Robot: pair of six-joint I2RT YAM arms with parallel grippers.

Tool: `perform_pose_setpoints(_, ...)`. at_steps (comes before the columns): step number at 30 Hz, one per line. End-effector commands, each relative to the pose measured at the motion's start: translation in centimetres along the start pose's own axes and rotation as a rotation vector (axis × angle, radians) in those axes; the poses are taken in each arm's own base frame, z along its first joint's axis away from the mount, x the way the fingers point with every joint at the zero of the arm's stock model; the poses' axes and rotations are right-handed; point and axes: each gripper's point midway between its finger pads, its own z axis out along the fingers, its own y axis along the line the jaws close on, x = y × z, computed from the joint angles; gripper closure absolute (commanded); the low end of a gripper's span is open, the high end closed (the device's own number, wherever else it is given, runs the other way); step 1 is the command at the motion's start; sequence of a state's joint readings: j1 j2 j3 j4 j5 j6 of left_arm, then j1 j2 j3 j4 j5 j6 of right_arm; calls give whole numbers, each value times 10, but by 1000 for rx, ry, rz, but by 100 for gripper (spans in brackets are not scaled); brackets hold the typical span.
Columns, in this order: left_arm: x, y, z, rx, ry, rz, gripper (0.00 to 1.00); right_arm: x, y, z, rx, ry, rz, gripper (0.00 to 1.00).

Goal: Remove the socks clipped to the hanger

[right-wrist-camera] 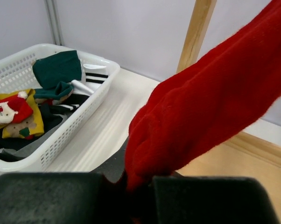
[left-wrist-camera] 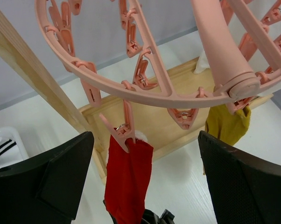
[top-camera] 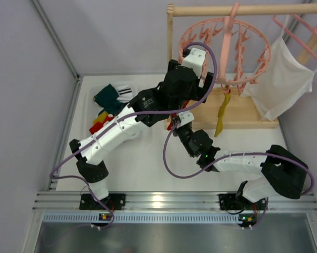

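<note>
**Red sock held at its lower end, peg not yet released**

At the left of the bench, a white basket [right-wrist-camera: 80, 130] holds a teal sock [right-wrist-camera: 56, 70] along with striped and patterned ones.

The left hand [left-wrist-camera: 145, 136] is raised under the hanger [left-wrist-camera: 108, 85], its fingers spread wide and holding nothing. Seen from its wrist, the red sock [left-wrist-camera: 129, 177] hangs straight ahead in the gap between those fingers. Its cuff is pinched in a pink peg [left-wrist-camera: 122, 130] on the near side of the ring. The sock's long axis runs straight down from that peg, so the peg lies just above and beyond the left fingertips.

Lower down, the right hand [right-wrist-camera: 139, 186] is clamped on the sock's bottom end, with the red cloth rising up and away from its closed fingers. This makes the right hand the nearer one to the sock, while the left is nearer to the peg. Most likely the sock comes free either by a downward pull from the right hand or by the left hand squeezing the peg.

The sock is plain, thick and fuzzy, and hangs limp.

Further right, a mustard sock [left-wrist-camera: 227, 123] is clipped to the same ring, with the wooden rack [left-wrist-camera: 154, 121] behind it. A white shirt [top-camera: 282, 79] hangs at the far right.
</note>
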State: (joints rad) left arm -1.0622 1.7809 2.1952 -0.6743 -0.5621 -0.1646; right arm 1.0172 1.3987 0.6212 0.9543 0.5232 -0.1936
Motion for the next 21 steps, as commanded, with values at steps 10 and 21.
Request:
perform_pose_setpoints(10,-22,23,0,-141,-67,16,11,-18,25,8,-31,-27,-4,100)
perform_pose_setpoints(21,-2,18,19,-168,-27,63,22,-21,32,10,-38,-29,-27,100)
